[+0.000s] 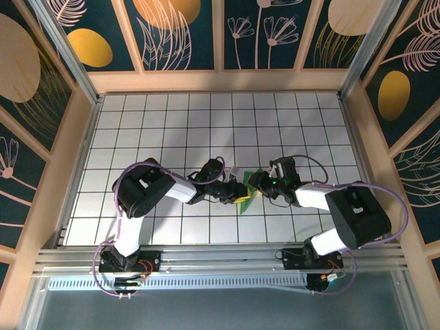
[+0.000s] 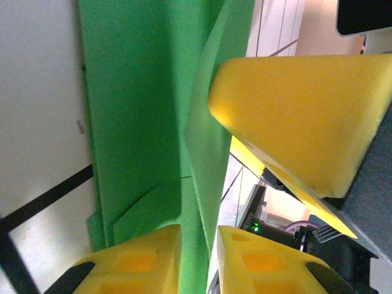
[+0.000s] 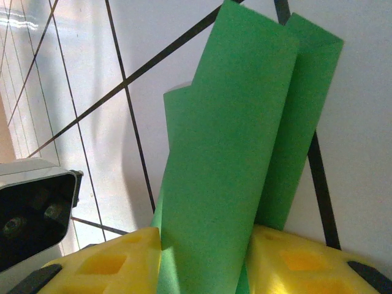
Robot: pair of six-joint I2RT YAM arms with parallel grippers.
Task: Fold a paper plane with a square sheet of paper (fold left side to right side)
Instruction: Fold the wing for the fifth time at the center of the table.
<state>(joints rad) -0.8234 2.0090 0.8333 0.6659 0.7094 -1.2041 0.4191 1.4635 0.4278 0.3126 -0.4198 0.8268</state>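
Note:
The green paper (image 1: pixel 253 184) is folded into a slim, layered shape and rests on the tiled floor between both arms. In the right wrist view, the paper (image 3: pixel 233 141) fills the space between the yellow fingers. My right gripper (image 3: pixel 205 257) is partly open around its near end. In the left wrist view, a raised fold of the paper (image 2: pixel 147 110) runs between the fingers of my left gripper (image 2: pixel 199 257). It touches the left finger, with a slit of light before the right one, so the jaws stand slightly open. From above, the left gripper (image 1: pixel 237 194) and right gripper (image 1: pixel 260 185) nearly meet.
A yellow finger of the right gripper (image 2: pixel 306 116) looms close in the left wrist view. The white grid floor (image 1: pixel 206 124) stretches back to wooden walls (image 1: pixel 220 81) on three sides. The arm bases sit on the metal rail (image 1: pixel 220 260) at the near edge.

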